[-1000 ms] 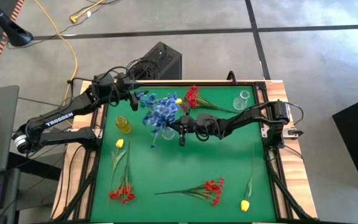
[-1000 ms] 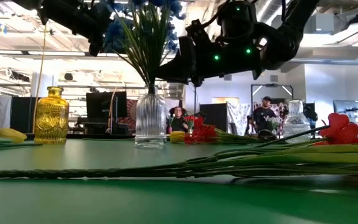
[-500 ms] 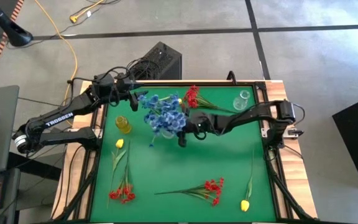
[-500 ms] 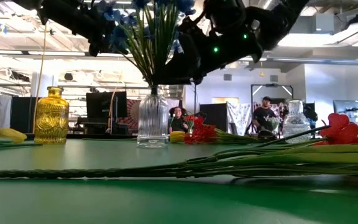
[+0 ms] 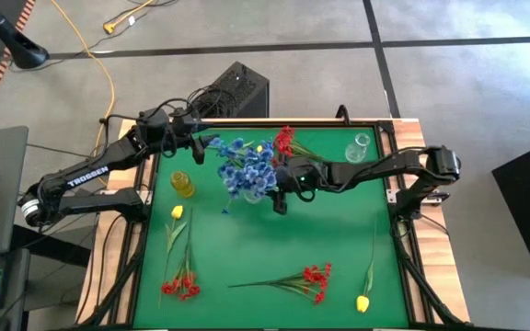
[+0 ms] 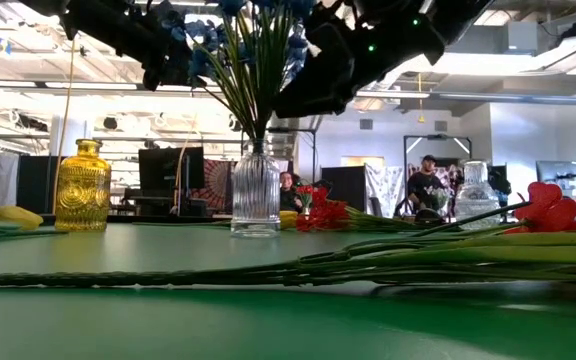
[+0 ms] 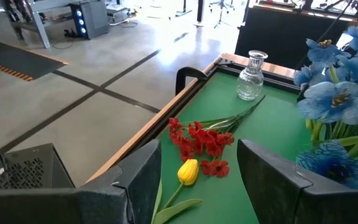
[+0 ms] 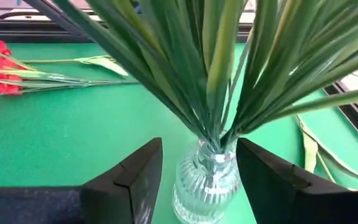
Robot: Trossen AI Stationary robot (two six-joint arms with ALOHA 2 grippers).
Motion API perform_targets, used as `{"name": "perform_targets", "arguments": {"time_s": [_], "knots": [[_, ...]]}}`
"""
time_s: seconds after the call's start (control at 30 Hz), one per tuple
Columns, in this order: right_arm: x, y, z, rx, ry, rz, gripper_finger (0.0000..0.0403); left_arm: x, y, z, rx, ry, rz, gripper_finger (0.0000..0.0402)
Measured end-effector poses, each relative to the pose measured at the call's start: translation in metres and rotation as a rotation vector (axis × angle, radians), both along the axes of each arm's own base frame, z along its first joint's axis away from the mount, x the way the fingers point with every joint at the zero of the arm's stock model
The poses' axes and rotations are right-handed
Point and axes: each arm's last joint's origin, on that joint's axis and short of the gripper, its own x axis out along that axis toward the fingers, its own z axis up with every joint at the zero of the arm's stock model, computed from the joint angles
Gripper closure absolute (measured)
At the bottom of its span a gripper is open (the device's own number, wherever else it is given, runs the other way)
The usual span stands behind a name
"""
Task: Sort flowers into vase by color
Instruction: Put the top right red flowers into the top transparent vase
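A bunch of blue flowers (image 5: 245,165) stands with its green stems (image 8: 210,74) in a clear ribbed vase (image 8: 206,182) at the table's far middle. My right gripper (image 8: 199,144) is open. Its fingers stand higher than the vase's mouth, just to the right of the stems. My left gripper (image 5: 202,142) hangs open above the far left, beside the blue blooms (image 7: 337,102). Red flowers (image 7: 199,140) and a yellow bud (image 7: 188,171) lie on the mat at the far edge.
A yellow glass vase (image 5: 182,184) stands left of the clear one, and a second clear vase (image 5: 359,147) stands at the far right. Red flowers (image 5: 311,278), more red flowers (image 5: 180,285) and yellow flowers (image 5: 363,302) (image 5: 178,212) lie on the near half of the green mat.
My right gripper has opened and let go of the blue flowers' stems, then drawn back a little toward the table's right edge. The stems have fanned out in the vase. The vase has shifted slightly toward the right.
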Motion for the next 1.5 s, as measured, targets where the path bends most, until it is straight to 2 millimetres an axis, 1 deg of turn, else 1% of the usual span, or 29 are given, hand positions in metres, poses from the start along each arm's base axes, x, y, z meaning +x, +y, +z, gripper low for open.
{"name": "perform_targets", "arguments": {"time_s": [0.23,0.57,0.77,1.07,1.3,1.4,1.5], "knots": [[-0.014,0.004,0.006,0.027,0.088,0.039,0.0170,-0.004,-0.002,0.004,0.024,-0.008,0.011,0.0203],[-0.037,0.006,0.014,0.081,0.226,0.014,0.0170,-0.022,-0.013,0.014,0.111,0.013,0.090,0.0203],[-0.052,0.007,0.020,0.108,0.284,-0.004,0.0170,-0.027,-0.014,0.011,0.121,0.078,0.153,0.0203],[-0.076,0.005,0.026,0.128,0.403,-0.030,0.0171,-0.026,-0.012,0.003,0.093,0.153,0.170,0.0203],[-0.089,-0.007,0.020,0.149,0.506,-0.103,0.0171,-0.028,-0.014,-0.004,0.015,0.188,0.156,0.0203],[-0.091,-0.019,0.014,0.133,0.526,-0.166,0.0171,-0.027,-0.016,-0.006,-0.020,0.186,0.120,0.0203],[-0.092,-0.037,0.009,0.132,0.543,-0.241,0.0171,-0.027,-0.016,-0.006,-0.043,0.169,0.092,0.0203]]}}
